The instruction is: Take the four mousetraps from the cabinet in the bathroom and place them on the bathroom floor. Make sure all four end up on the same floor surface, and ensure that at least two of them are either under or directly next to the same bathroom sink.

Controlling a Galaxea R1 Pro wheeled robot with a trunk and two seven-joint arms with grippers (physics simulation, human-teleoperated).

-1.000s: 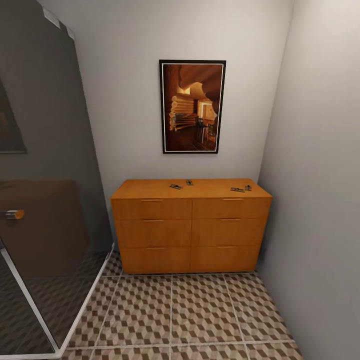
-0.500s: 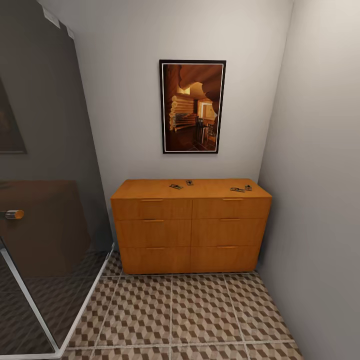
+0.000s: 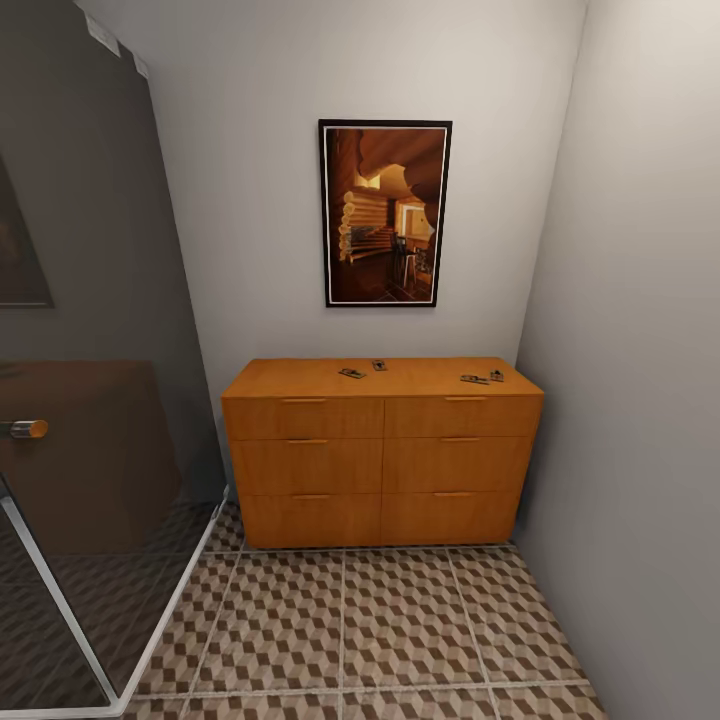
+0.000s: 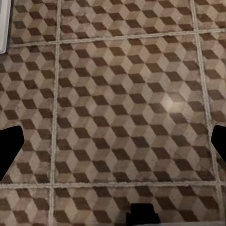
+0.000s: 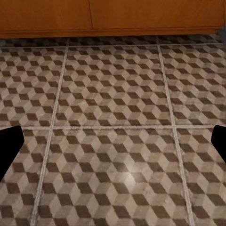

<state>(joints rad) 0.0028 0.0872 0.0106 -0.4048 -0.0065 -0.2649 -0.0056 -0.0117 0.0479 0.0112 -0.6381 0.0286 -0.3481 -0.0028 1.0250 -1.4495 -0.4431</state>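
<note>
Nothing moved since earlier frame; four mousetraps (image 3: 351,373) atop cabinet (image 3: 380,460)

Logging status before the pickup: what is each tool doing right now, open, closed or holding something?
Left tool: open, holding nothing, over the tiled floor.
Right tool: open, holding nothing, over the floor near the cabinet.

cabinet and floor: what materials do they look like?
Cabinet: looks like orange-brown wood or veneer, satin finish, with faint grain and matching bar handles. Bathroom floor: looks like ceramic tile, printed brown, beige and white cubes, pale grout lines; the soft glare in the wrist views suggests a slight gloss.
</note>
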